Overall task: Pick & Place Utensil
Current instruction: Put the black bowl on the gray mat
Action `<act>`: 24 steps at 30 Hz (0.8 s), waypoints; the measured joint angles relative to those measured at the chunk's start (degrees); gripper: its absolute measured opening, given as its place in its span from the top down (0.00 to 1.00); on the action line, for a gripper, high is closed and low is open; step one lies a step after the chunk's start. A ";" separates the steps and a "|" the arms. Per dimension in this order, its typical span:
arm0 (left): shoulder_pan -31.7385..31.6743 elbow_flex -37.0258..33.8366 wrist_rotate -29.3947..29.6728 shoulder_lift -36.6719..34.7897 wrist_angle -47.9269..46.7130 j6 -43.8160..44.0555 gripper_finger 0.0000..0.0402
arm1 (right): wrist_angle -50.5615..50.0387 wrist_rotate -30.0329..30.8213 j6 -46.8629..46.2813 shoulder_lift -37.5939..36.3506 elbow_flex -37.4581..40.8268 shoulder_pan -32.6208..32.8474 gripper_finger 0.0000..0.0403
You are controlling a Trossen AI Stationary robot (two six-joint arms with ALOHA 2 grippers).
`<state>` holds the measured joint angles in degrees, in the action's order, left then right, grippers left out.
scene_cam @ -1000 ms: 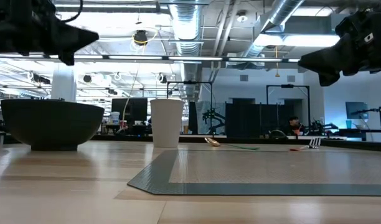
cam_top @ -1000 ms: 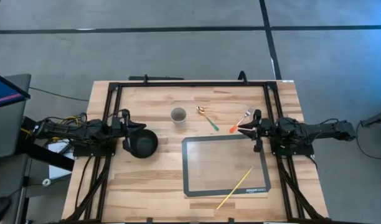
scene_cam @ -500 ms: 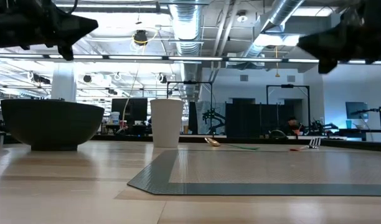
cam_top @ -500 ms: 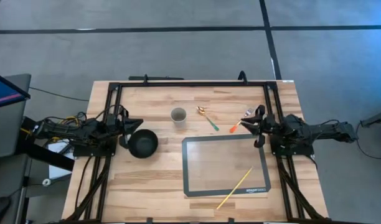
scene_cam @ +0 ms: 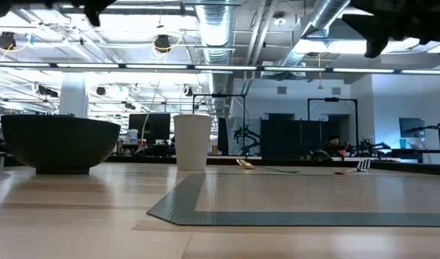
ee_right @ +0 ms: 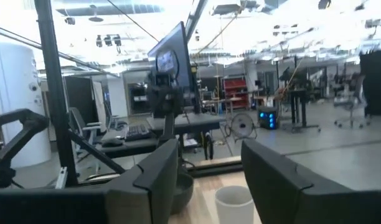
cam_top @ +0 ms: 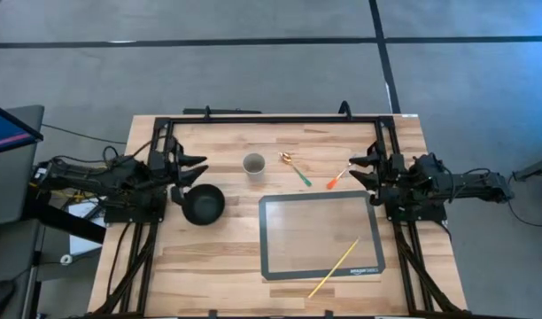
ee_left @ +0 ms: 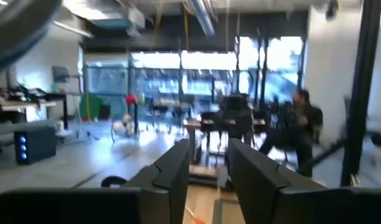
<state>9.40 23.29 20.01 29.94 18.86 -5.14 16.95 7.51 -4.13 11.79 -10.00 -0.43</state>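
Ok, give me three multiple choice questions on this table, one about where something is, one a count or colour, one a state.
1. Where does the yellow stick lie?
A. In the bowl
B. Across the mat's near edge
C. Beside the cup

2. What colour is the bowl?
A. Black
B. White
C. Orange

3. What is the right gripper holding?
A. The fork
B. The spoon
C. Nothing

Answers: 1 B, the stick crosses the mat edge there. 2 A, it shows black from above. 3 C, its fingers are spread and empty, with the fork on the table.
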 joint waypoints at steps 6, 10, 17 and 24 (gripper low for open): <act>5.03 14.53 1.41 14.94 -29.87 12.25 0.73 | -0.26 0.00 0.07 0.30 -0.04 0.00 0.54; 10.29 20.95 1.03 25.66 -45.34 25.98 0.74 | -1.72 0.00 0.01 0.30 -0.08 0.00 0.54; 18.37 22.79 -1.88 39.14 -55.50 49.05 0.74 | -4.59 0.00 -0.27 0.30 -0.09 0.02 0.57; 20.99 22.79 -3.79 45.72 -56.90 53.45 0.74 | -4.50 0.01 0.06 0.30 -0.13 -0.02 0.58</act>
<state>30.40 46.09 16.22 75.67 -38.04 48.31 12.45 7.52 -4.07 12.10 -10.13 -0.45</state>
